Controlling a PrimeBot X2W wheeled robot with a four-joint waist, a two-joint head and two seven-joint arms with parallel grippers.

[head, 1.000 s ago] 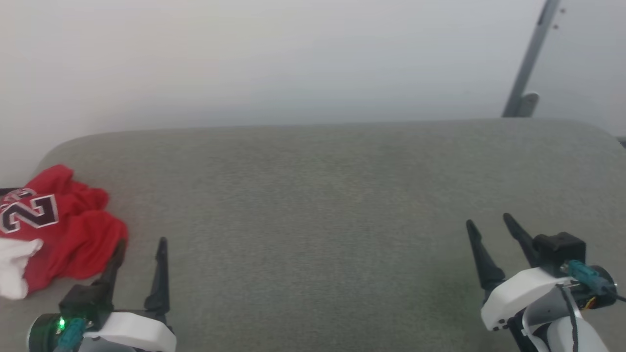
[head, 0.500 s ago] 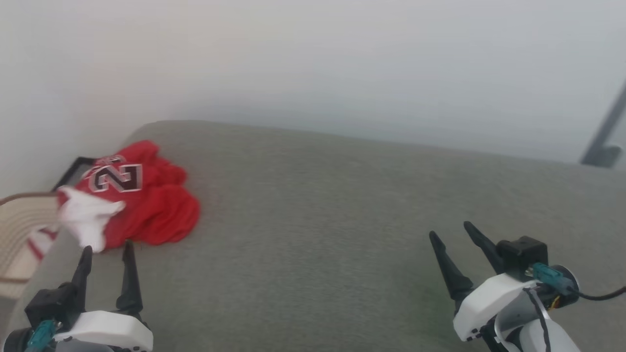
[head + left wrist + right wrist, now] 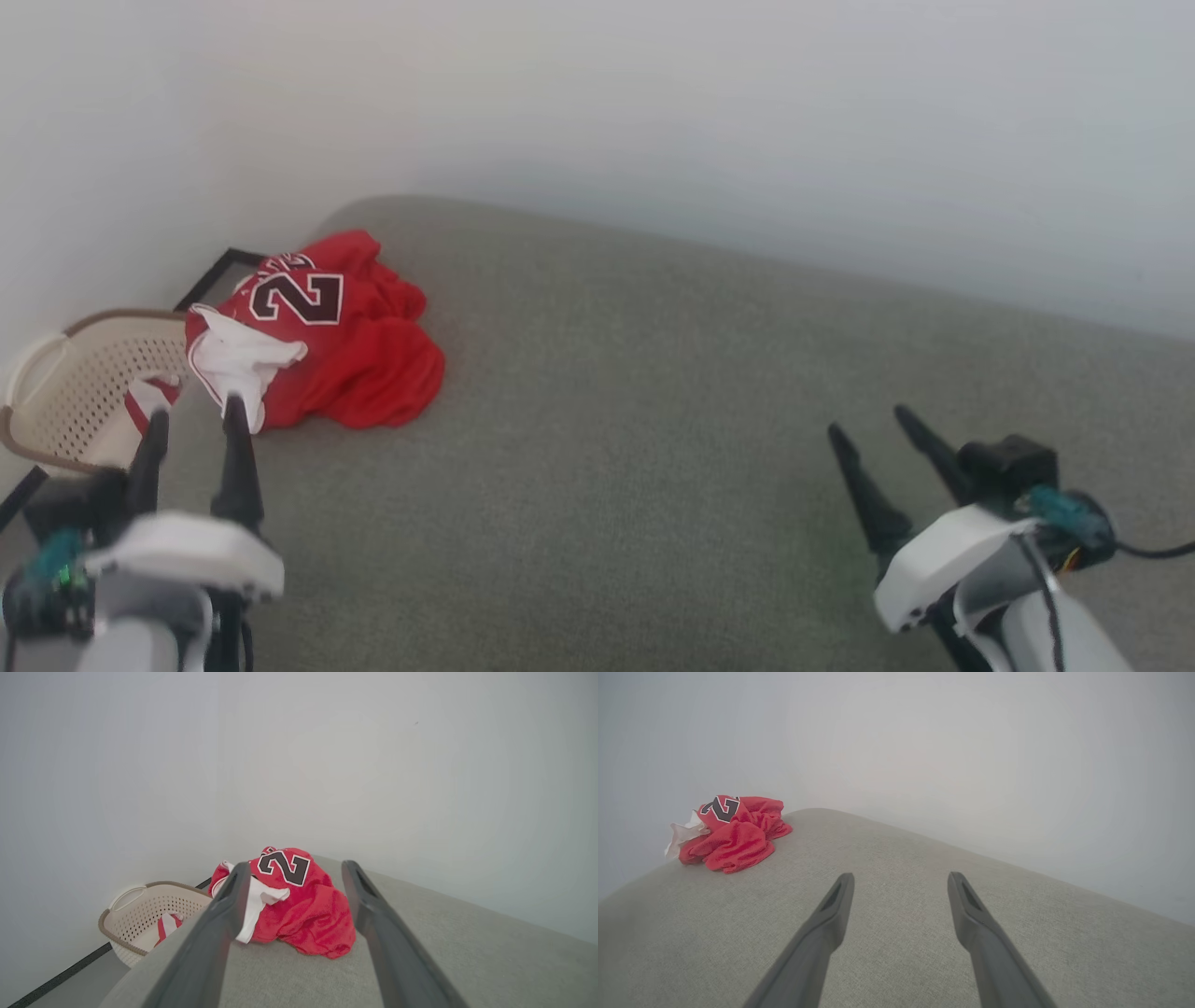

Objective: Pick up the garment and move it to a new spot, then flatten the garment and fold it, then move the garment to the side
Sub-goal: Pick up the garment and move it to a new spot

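The pick-up is the step in hand. The garment (image 3: 345,364) lies crumpled and untouched at the far left corner of the grey bench (image 3: 653,420). The left gripper (image 3: 194,411) hovers just short of it, fingers apart. The right gripper (image 3: 868,420), also apart, sits well to the right. The next move likely calls for the left gripper to reach forward and close on a fold. A laundry basket (image 3: 84,392) holding a striped cloth (image 3: 149,397) stands just left, and nothing appears to block the reach.

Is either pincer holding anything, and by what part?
Nothing. Left pincer open, aimed at the crumpled jersey; right pincer open above the grey cushion.
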